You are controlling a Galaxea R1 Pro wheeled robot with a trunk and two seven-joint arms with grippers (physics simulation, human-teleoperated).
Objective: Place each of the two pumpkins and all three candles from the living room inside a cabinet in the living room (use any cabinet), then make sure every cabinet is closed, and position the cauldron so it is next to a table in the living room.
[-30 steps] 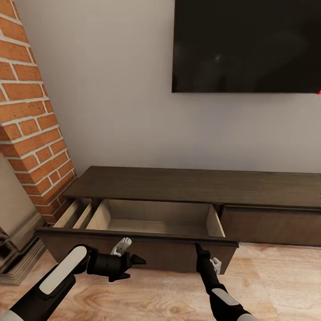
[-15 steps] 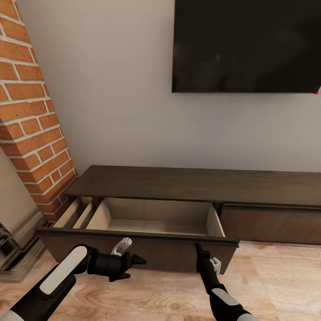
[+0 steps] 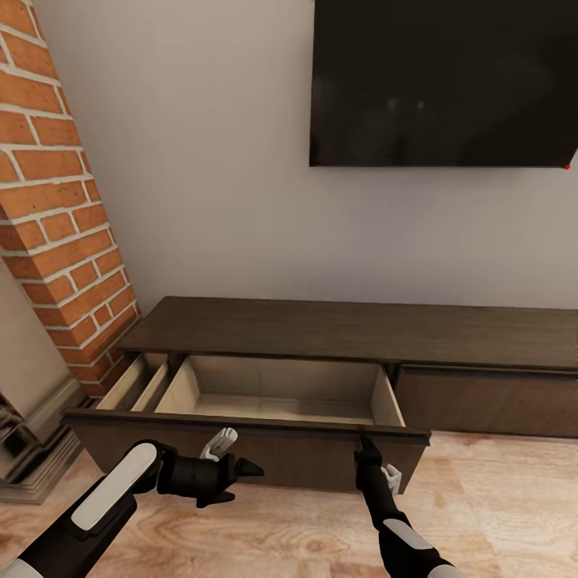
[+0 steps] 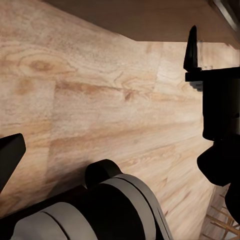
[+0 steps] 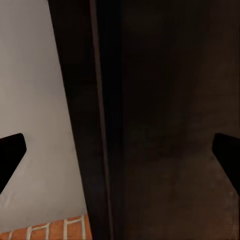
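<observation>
The cabinet (image 3: pixel 353 331) is a long, low dark-brown unit against the wall. Its left drawer (image 3: pixel 249 437) is pulled out, pale inside, with nothing in it; the right drawer front (image 3: pixel 490 405) is flush. My left gripper (image 3: pixel 243 480) hovers open just in front of the open drawer's front panel, pointing sideways over the floor. My right gripper (image 3: pixel 367 446) is open and points up at the top edge of that panel near its right end; the dark panel (image 5: pixel 150 120) sits close between its fingertips (image 5: pixel 10 155). Pumpkins, candles, cauldron and table are out of view.
A red brick chimney (image 3: pixel 56 201) rises at the left, with the stone fireplace base (image 3: pixel 28 457) beside the drawer's left end. A black TV (image 3: pixel 441 80) hangs on the wall above the cabinet. Wood floor (image 3: pixel 498 514) stretches in front.
My right gripper has slid slightly to the right along the drawer front's top edge. The left gripper and the drawer have stayed put.
</observation>
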